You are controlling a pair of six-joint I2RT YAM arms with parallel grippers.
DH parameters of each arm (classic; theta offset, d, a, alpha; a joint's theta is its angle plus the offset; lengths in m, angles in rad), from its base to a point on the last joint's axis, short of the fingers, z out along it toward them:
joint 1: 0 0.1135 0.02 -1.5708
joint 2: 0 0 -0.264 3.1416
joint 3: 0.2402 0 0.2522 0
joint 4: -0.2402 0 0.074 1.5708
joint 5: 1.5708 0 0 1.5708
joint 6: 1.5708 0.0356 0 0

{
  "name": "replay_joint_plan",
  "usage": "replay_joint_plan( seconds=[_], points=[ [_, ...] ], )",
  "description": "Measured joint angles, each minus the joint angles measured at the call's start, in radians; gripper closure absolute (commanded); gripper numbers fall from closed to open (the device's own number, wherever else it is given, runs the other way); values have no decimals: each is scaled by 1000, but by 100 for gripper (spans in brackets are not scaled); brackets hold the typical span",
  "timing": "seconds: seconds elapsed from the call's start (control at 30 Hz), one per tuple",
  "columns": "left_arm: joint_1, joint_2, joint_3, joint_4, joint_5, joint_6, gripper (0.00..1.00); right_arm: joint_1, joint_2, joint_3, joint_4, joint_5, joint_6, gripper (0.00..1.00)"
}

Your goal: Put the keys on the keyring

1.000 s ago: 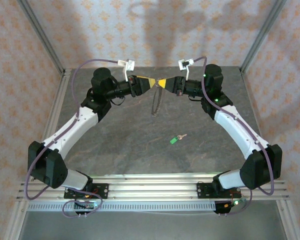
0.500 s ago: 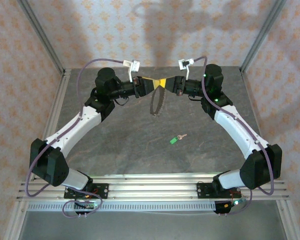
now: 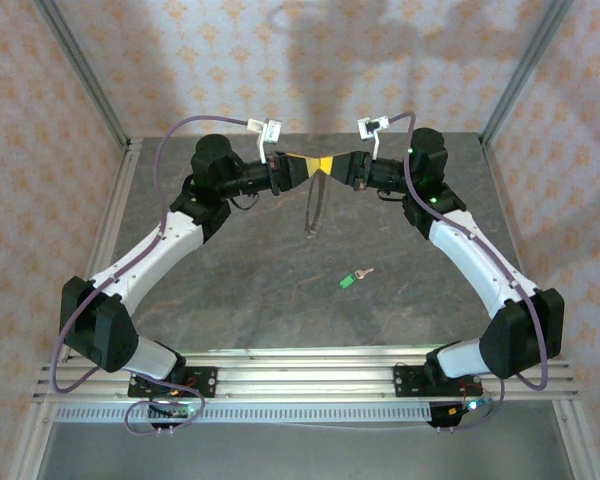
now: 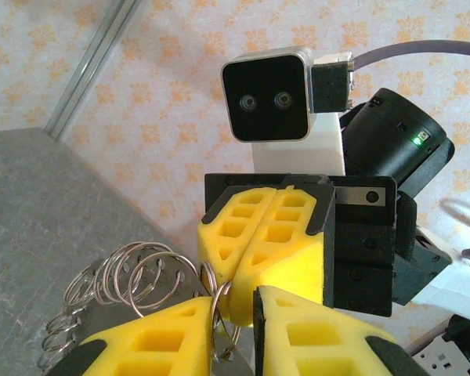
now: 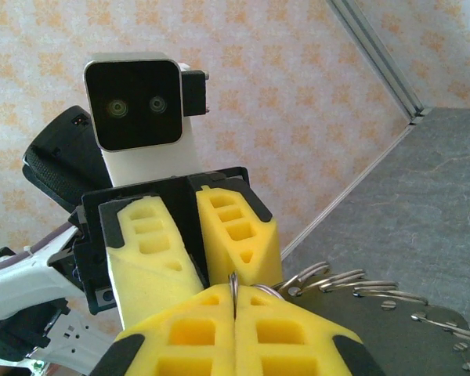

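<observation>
Really, everything turns on where the key (image 3: 355,277) lies in relation to the two tools. It rests flat on the table (image 3: 230,290), well apart from both grippers. It is nearer the arm bases than the ring and a little to the right of the middle, so it sits on the right arm's side. Its long axis runs slantwise, with the green head toward the near left and the metal blade pointing to the far right. The ring (image 3: 313,205) is up off the table at the far middle, hanging from the spot where the two grippers meet nose to nose. From above it shows nearly edge-on, as a thin upright sliver. The right gripper (image 5: 233,301) is clenched on the ring's wire, which runs straight into the seam between its yellow fingers. The left gripper (image 4: 233,296) has its jaws slightly apart with the wire inside the gap, lying against one side. Space shows on the other side, so I judge it not yet clamped. My guess is that the ring is meant to pass to the left. That would free the right gripper, the nearer one, to come down toward the bases for the key. It would do best to pinch the green head across its width, leaving the blade free to thread onto the wire.
</observation>
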State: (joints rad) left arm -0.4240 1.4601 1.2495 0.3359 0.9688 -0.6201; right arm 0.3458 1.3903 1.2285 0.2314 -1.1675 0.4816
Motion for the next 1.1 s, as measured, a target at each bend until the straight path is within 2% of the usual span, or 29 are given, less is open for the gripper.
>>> replay_joint_plan(
  seconds=[0.17,0.37,0.6,0.9,1.1],
  points=[
    [0,0,0,-4,0,14,82,0,0,-2,0,0,0,100],
    [0,0,0,-10,-2,22,99,-3,0,-2,0,0,0,100],
    [0,0,1,-27,-3,43,100,-3,0,-6,0,0,0,100],
    [-9,-14,17,-106,-43,144,100,-3,0,-11,0,8,10,99],
    [-26,-58,-23,-118,-111,200,100,-10,-5,-16,3,43,44,64]
  ],
)
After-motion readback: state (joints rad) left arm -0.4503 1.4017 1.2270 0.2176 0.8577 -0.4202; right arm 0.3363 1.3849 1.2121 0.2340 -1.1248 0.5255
